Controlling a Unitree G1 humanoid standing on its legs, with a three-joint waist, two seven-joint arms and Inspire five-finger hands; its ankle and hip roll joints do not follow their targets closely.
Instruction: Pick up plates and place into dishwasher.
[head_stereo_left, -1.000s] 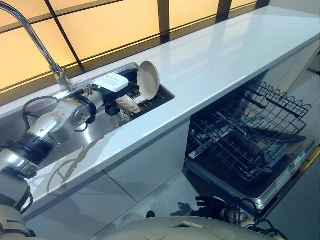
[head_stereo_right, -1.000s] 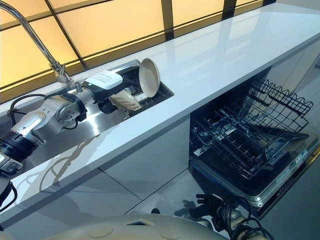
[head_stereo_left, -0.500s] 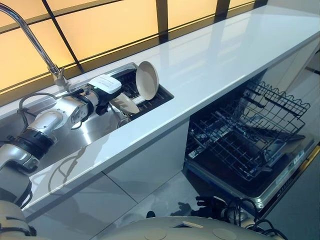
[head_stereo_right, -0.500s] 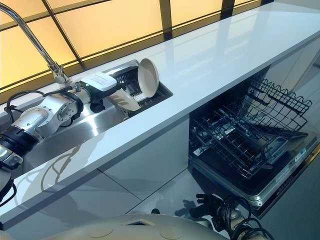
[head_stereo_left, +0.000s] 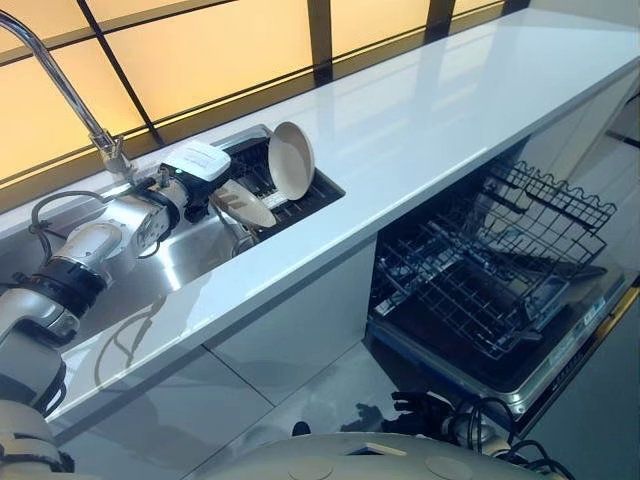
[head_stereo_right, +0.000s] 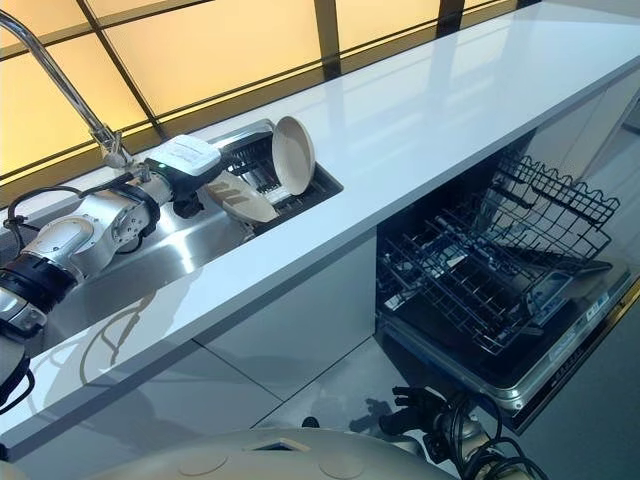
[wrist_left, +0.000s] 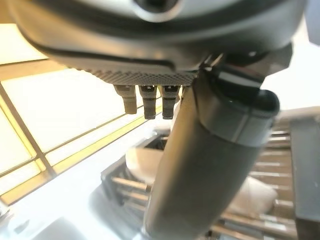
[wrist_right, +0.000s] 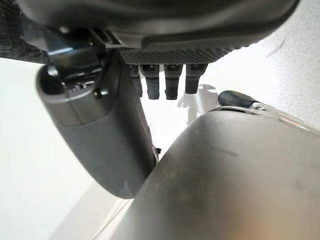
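So, early going: your left hand (head_stereo_left: 222, 190) is open beside a plate (head_stereo_left: 243, 204) in the sink rack (head_stereo_left: 300, 200); a second plate (head_stereo_left: 291, 160) stands upright at its 2 o'clock. The dishwasher rack (head_stereo_left: 490, 270) holds no plates yet. Right hand's (wrist_right: 100, 115) fingers look relaxed.

warm yellow light glows from the window panels (head_stereo_left: 200, 50) at the back. the white counter (head_stereo_left: 430, 110) shines with bright glare. the open dishwasher (head_stereo_left: 490, 270) sits in dark shade. up close, the left hand (wrist_left: 210, 165) looks blurry, and the rack behind it is fuzzy too.
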